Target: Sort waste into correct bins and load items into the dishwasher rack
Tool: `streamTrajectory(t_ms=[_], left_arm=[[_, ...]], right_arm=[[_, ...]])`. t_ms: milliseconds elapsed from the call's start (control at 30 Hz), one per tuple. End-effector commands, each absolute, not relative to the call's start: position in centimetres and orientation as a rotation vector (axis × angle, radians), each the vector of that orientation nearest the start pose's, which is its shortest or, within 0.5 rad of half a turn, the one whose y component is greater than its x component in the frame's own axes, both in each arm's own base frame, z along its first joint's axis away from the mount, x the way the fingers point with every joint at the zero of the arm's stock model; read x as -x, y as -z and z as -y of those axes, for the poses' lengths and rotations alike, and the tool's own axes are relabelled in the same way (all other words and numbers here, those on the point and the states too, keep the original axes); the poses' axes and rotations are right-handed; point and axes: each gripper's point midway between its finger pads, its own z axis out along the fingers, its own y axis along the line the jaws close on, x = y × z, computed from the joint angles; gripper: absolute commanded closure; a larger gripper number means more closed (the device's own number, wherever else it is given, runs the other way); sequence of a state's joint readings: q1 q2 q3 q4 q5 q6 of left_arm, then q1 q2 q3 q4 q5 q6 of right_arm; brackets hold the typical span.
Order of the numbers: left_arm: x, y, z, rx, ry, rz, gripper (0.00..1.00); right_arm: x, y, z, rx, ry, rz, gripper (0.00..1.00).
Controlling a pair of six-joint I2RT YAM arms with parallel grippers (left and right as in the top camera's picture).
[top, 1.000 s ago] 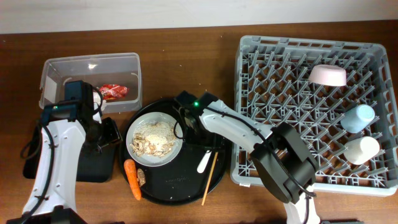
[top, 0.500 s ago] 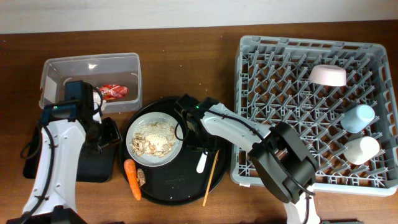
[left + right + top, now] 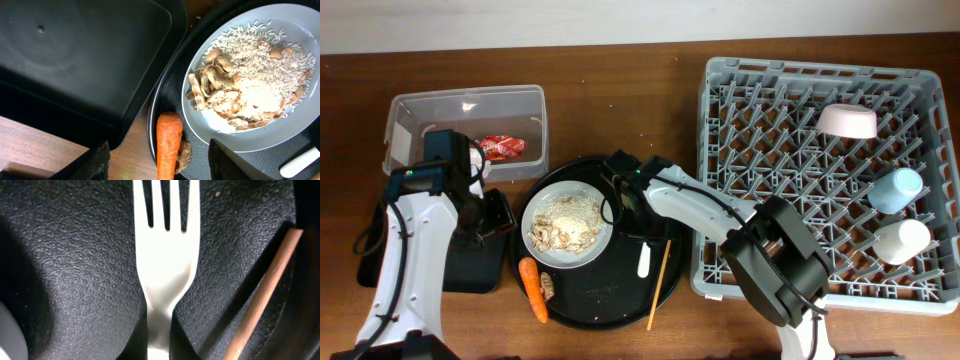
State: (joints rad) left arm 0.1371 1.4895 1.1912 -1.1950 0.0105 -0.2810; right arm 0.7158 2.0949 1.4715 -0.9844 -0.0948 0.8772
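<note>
Your right gripper (image 3: pixel 638 232) is over the fork (image 3: pixel 164 270), whose handle runs straight back between the jaws; they're clenched on it. Left gripper (image 3: pixel 162 160) is spread, empty.

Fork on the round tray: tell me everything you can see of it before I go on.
The fork is white and looks like plastic, with four tines, a broad head and a narrow neck. It lies flat on the textured black round tray, its tine tips cut off by the top of the right wrist view. Overhead, only its handle shows. A chopstick lies beside it, apart. The right gripper seems to straddle the neck; it grips the fork.
</note>
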Motion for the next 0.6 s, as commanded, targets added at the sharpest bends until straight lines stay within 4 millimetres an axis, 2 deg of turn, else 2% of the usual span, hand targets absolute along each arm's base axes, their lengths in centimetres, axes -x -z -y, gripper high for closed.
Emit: streamTrajectory(t_ms=[0,100,200,267,367,433,567], left_arm=[[-26.6,-12.0,-3.7,0.642,0.014,-2.986,0.37],[-26.6,-12.0,-3.7,0.642,0.014,-2.986,0.37],[-26.6,-12.0,-3.7,0.642,0.014,-2.986,0.38],[-26.6,-12.0,-3.7,0.642,0.014,-2.986,0.38],[-26.6,-12.0,-3.7,0.642,0.014,-2.986,0.38],[-26.6,-12.0,-3.7,0.642,0.014,-2.986,0.38],[-26.6,-12.0,-3.7,0.642,0.014,-2.986,0.38]], right_arm=[[-28.1,-1.3,-25.8,-0.218,-0.109,-3.195,0.96],[-29.3,-3.8,-26.1,-0.155,-0.171,-3.151,0.96],[-30.9,-7.7,-26.3,-0.027,-0.256,-3.068,0.96],[-31.7,-10.3,-25.5,0.006,-0.240,-3.005,0.96],[-32.6,-13.5,-22.4,-0.065,-0.159,-2.935,0.96],[-32.6,-14.7,-19.3,-0.147,-0.089,-2.934,0.96],[-32.3,-14.7,-14.5,-0.285,0.048,-2.977,0.96]])
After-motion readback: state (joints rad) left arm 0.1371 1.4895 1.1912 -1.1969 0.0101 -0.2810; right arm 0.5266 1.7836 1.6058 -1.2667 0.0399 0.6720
